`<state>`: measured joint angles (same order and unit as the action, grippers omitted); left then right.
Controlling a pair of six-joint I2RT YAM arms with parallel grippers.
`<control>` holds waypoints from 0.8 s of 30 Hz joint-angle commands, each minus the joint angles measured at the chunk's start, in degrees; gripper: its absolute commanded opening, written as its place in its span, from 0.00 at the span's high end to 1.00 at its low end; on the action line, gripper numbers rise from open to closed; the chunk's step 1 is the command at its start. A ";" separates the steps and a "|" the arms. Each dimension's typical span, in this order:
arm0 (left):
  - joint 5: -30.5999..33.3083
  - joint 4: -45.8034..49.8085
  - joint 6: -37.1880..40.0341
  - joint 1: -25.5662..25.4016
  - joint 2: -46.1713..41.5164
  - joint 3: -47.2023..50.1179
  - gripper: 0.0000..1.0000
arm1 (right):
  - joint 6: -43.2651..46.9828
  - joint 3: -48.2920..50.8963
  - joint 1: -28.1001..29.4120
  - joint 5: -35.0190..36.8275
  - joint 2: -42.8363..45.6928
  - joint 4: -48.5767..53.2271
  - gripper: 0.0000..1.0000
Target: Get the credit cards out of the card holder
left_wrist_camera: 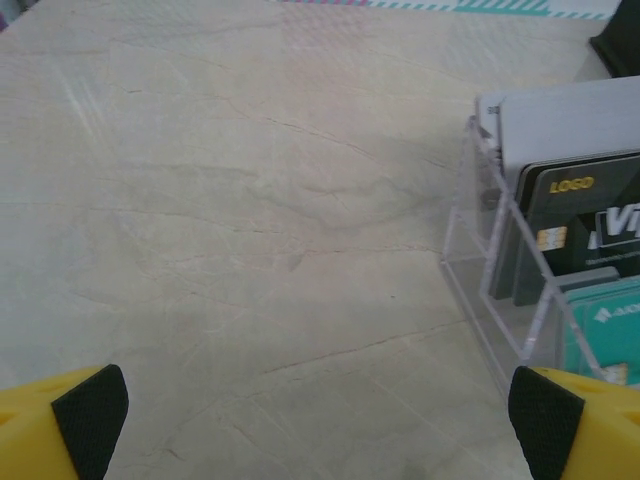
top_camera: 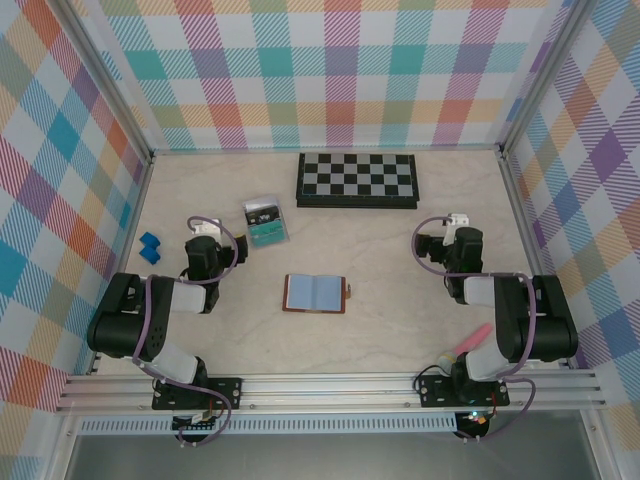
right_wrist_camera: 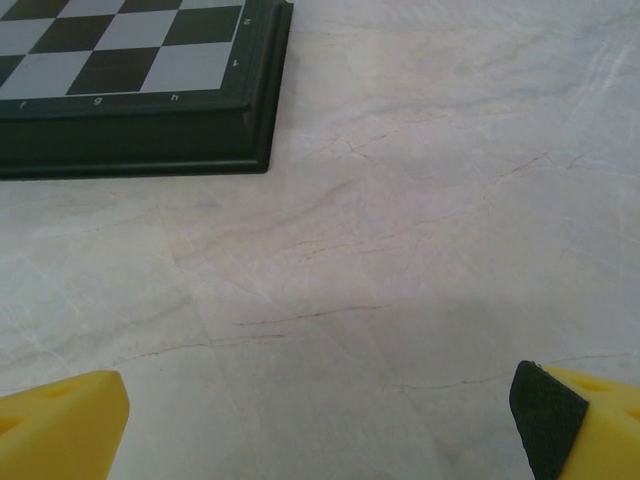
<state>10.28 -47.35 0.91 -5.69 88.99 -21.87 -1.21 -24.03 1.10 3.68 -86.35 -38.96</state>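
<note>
The card holder (top_camera: 316, 293) lies spread open in the middle of the table, blue-grey lining up, its brown clasp tab on the right. From above I cannot make out any cards in its pockets. Credit cards (left_wrist_camera: 580, 215), dark, grey and teal, stand in a clear plastic tray (left_wrist_camera: 470, 255), which lies to the upper left of the holder. My left gripper (top_camera: 205, 228) hovers just left of that tray; in its wrist view the left gripper (left_wrist_camera: 318, 418) is open over bare table. My right gripper (top_camera: 455, 222), well right of the holder, is open too, with nothing between the fingers of the right gripper (right_wrist_camera: 320, 420).
A black-and-grey chessboard (top_camera: 357, 180) lies at the back centre, and its corner (right_wrist_camera: 150, 90) sits ahead and left of my right gripper. Two small blue blocks rest by the left wall. Checked walls enclose the table on three sides.
</note>
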 commanded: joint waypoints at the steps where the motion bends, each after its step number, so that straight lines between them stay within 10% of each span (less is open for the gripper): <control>1: 3.05 -1.06 -1.16 0.64 0.58 -0.99 0.00 | -0.19 -1.10 -0.31 -1.83 -0.14 -3.84 0.00; 24: 2.09 -0.28 -0.71 0.60 0.75 -1.55 0.00 | 0.32 -0.75 -0.46 -3.16 -0.83 -4.99 0.00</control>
<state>12.27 -47.05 0.71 -5.69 89.21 -22.02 -1.21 -24.05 1.08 1.83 -86.70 -41.17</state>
